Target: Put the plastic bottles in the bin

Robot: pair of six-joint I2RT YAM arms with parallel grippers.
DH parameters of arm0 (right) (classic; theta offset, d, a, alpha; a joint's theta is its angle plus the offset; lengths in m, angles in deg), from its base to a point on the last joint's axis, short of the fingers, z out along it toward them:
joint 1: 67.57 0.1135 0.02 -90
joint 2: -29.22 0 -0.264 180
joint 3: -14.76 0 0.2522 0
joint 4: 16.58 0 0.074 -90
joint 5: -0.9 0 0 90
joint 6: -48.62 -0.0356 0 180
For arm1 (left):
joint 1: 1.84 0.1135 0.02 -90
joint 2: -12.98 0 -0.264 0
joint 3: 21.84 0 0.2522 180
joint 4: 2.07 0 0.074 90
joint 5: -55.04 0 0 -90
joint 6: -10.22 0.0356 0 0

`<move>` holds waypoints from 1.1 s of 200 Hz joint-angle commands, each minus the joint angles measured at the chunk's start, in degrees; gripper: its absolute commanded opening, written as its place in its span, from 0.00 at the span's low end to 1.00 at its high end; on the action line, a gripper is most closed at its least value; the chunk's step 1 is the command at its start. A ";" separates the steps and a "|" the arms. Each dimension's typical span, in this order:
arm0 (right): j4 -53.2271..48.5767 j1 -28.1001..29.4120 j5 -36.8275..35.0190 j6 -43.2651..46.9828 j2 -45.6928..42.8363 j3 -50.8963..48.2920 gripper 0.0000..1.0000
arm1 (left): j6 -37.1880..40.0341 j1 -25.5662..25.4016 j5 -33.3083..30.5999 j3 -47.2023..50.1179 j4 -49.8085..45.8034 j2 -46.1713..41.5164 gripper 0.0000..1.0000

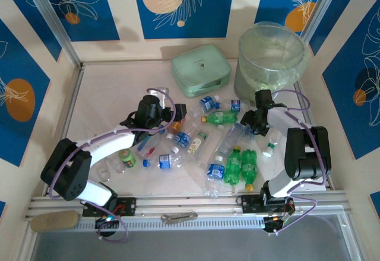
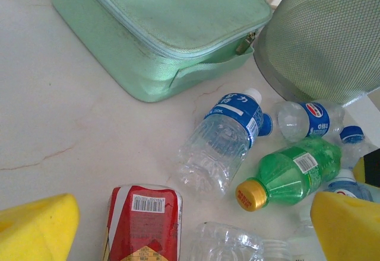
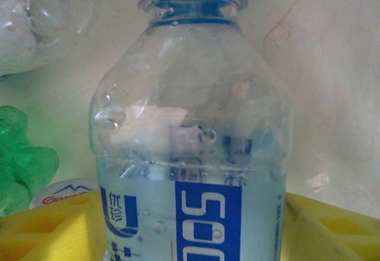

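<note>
Nearby, held left gripper (image 2: 190, 237) fully spread and empty over red-labelled bottle (image 2: 144, 222), ready to choose. Set right gripper (image 3: 190, 228) around clear blue-labelled bottle (image 3: 190, 124) for lifting; could not tell if clamped. Farther right, placed bin (image 1: 297, 65) beyond strewn plastic bottles (image 1: 233, 166).

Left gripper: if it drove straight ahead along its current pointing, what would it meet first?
Likely the red-labelled bottle, lying right between the yellow fingers of the open left gripper; a clear blue-labelled bottle lies beyond. Depth is uncertain.
</note>
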 commanded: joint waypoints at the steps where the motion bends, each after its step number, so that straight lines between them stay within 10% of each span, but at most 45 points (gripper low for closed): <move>1: 0.98 -0.22 0.97 -0.06 0.42 0.77 0.68 | -0.46 -0.57 0.51 -1.07 0.36 0.08 0.99; 143: -7.59 1.36 7.22 2.83 -24.41 2.90 0.47 | -7.72 3.97 -2.64 5.18 5.60 -2.77 0.99; 220: -6.77 3.68 -1.10 -3.30 -42.96 6.07 0.43 | -14.05 9.19 1.26 10.25 9.97 -4.33 0.99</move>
